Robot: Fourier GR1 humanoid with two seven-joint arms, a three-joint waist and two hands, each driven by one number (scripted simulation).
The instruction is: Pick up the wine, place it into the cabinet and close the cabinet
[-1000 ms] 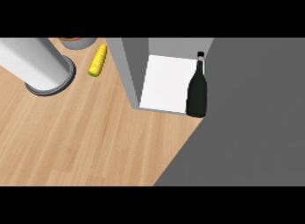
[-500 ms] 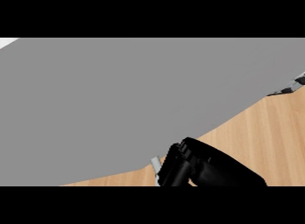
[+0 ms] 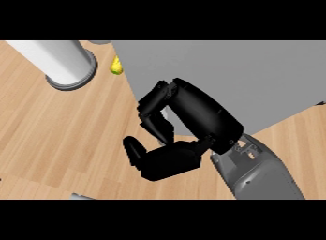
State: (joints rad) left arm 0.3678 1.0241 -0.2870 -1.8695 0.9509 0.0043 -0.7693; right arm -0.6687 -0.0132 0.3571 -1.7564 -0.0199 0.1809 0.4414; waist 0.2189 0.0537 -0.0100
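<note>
Table (image 3: 48,126) looks like light wood, plank grain visible, matt finish; cabinet (image 3: 248,79) is a flat mid-grey panel, smooth and matt, no texture; right hand (image 3: 183,136) is black with a soft sheen, plastic-like; forearm (image 3: 259,173) is smooth grey casing, slightly glossy; white cylinder (image 3: 55,58) smooth with a grey metallic-looking base ring; yellow item (image 3: 116,67) has a glossy skin
</note>
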